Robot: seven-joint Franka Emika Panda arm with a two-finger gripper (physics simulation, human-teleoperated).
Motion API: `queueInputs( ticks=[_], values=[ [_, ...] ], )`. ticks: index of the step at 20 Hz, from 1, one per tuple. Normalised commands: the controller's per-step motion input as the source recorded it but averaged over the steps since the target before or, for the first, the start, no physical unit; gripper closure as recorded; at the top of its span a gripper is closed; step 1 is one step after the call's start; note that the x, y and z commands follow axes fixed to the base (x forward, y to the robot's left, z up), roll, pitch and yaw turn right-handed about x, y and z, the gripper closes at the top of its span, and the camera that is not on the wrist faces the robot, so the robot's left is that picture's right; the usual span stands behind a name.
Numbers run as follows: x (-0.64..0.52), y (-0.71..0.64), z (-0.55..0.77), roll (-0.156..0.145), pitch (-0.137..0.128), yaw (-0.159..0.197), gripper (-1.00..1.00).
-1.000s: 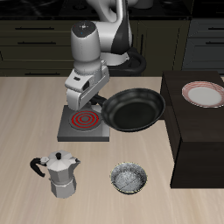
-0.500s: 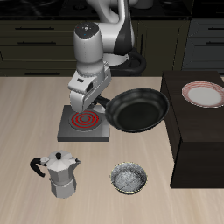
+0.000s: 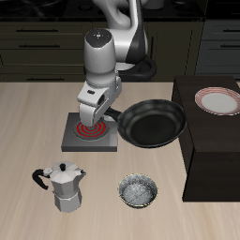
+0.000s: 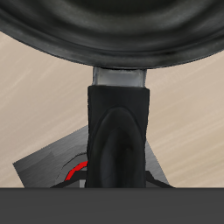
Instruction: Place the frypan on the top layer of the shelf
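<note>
A: From the outside view, how far along is it?

B: Partway, I'd judge. The frypan (image 3: 152, 125) is hanging above the surface (image 3: 28, 122), its rim close to the shelf (image 3: 211, 155) but not over its top; carrying it across and setting it down are left. The arm is leaning over the burner plate (image 3: 91, 133), gripper (image 3: 105, 114) low at the handle.

A: And the wrist view?

B: The fingers are clamping the frypan's handle (image 4: 120, 122).
</note>
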Motion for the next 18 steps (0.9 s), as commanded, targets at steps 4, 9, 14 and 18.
queueInputs(
  ticks=[4,9,14,18],
  values=[
    [0.05,0.28,0.02,0.037,0.009,0.044,1.0],
    [0.03,0.37,0.01,0.052,0.007,0.054,1.0],
    [0.02,0.43,-0.02,0.054,0.002,0.012,1.0],
    [0.01,0.28,-0.02,0.046,0.007,0.002,1.0]
  ],
)
